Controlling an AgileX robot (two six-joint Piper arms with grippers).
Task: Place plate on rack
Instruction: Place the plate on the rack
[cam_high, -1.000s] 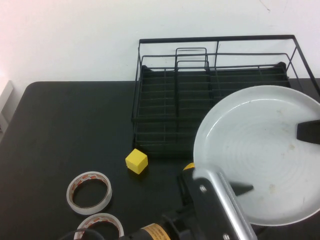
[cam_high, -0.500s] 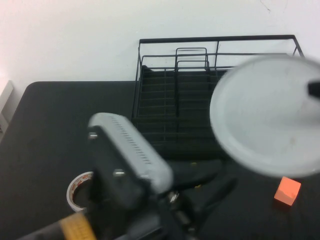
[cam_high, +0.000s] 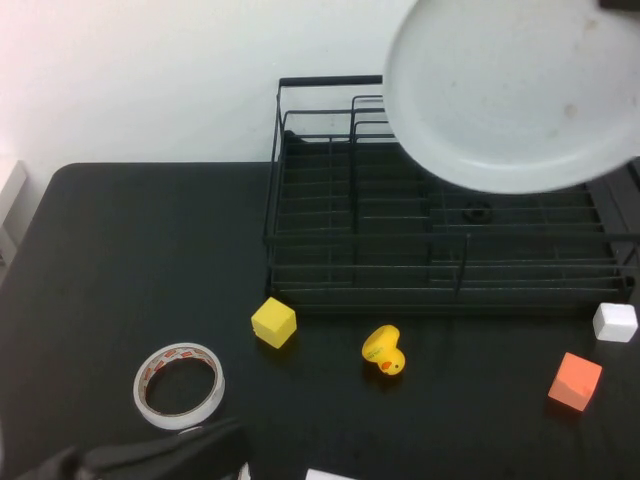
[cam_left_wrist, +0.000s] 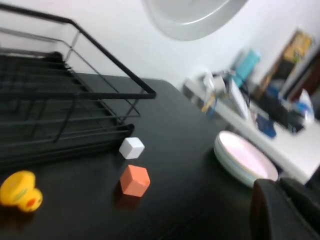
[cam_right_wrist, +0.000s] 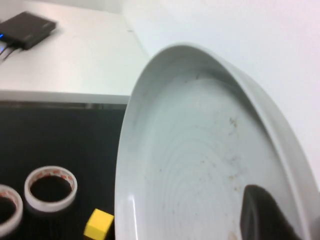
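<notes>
The plate (cam_high: 510, 90) is large, round and pale grey-white with faint smudges. It hangs tilted in the air above the back right part of the black wire rack (cam_high: 340, 230). My right gripper (cam_high: 622, 4) is at the top right edge of the high view, shut on the plate's rim. In the right wrist view one dark finger (cam_right_wrist: 265, 215) lies on the plate's inner face (cam_right_wrist: 200, 165). The plate also shows from below in the left wrist view (cam_left_wrist: 195, 15), above the rack (cam_left_wrist: 50, 115). My left gripper (cam_left_wrist: 282, 205) is raised over the table's front left, far from the plate.
In front of the rack lie a yellow block (cam_high: 273, 322), a yellow duck (cam_high: 383, 351), an orange block (cam_high: 576, 381) and a white block (cam_high: 615, 321). A tape ring (cam_high: 179, 385) lies front left. A stack of plates (cam_left_wrist: 245, 157) sits at the table's right end.
The plate has risen from low over the front right of the table to high above the rack. My left arm has shut its gripper and pulled back to the front left.
</notes>
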